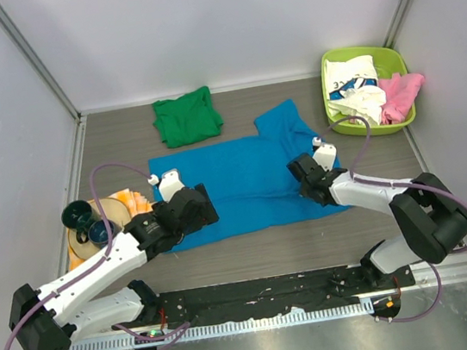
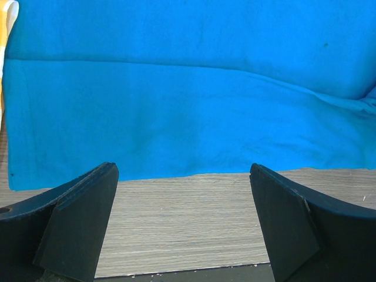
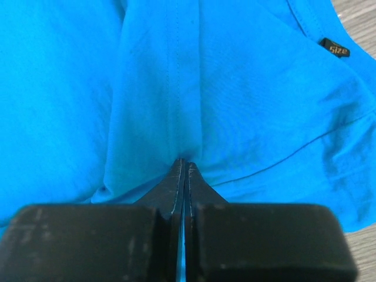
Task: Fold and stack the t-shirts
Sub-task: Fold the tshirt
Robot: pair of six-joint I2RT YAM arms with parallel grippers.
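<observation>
A bright blue t-shirt point(image 1: 243, 182) lies spread flat mid-table, one sleeve reaching toward the back right. My right gripper point(image 1: 305, 175) is shut on a pinched ridge of its fabric near the right side. In the right wrist view the fingers point(image 3: 183, 163) meet with blue cloth point(image 3: 247, 88) bunched at their tips. My left gripper point(image 1: 193, 208) stands open at the shirt's near left hem. The left wrist view shows its jaws point(image 2: 183, 171) wide apart over bare table, just short of the blue t-shirt's hem point(image 2: 188, 106). A folded green t-shirt point(image 1: 186, 118) rests at the back.
A lime basket point(image 1: 395, 56) at the back right holds a white printed shirt point(image 1: 354, 88) and a pink one point(image 1: 402, 95). At the left lie an orange-yellow cloth point(image 1: 137, 200), a tan plate point(image 1: 112, 211) and dark teal cups point(image 1: 77, 216). Grey walls enclose the table.
</observation>
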